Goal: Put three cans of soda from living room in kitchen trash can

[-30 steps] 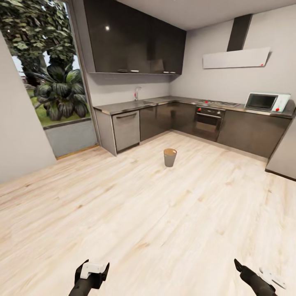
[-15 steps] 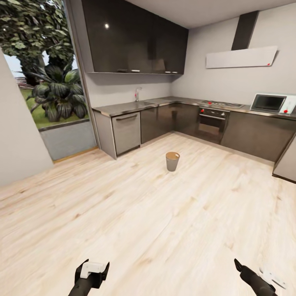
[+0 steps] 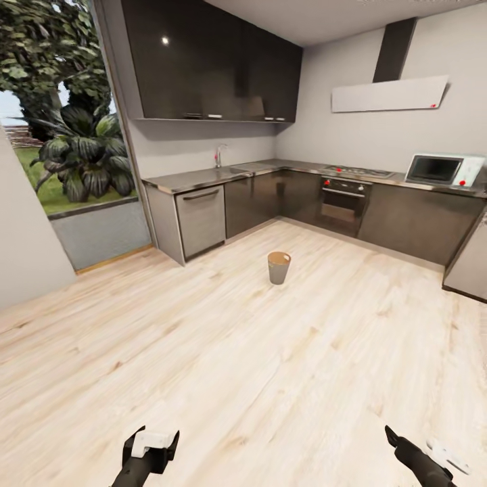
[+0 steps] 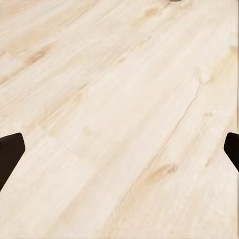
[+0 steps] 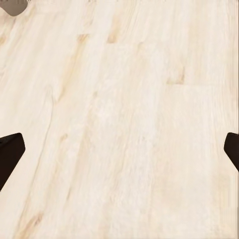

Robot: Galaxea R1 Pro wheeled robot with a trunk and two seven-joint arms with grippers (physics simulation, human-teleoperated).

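Your small grey tapered trash bin stood mid-floor on pale wood planks; no readable writing. Left gripper and right gripper were spread, empty.

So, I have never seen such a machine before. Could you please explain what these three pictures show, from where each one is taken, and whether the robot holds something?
This is a simulated wheeled robot with two arms. The big picture comes from a camera on its head, looking forward and down into a kitchen. At its lower edge you see the left gripper and the right gripper. On the pale wood floor stands a small grey trash can, in front of dark cabinets, an oven and a microwave. The two other pictures come from cameras near each gripper, looking along its fingers. Both show bare floor between black fingertips standing wide apart, so both grippers are open and hold nothing. No soda can is visible here.
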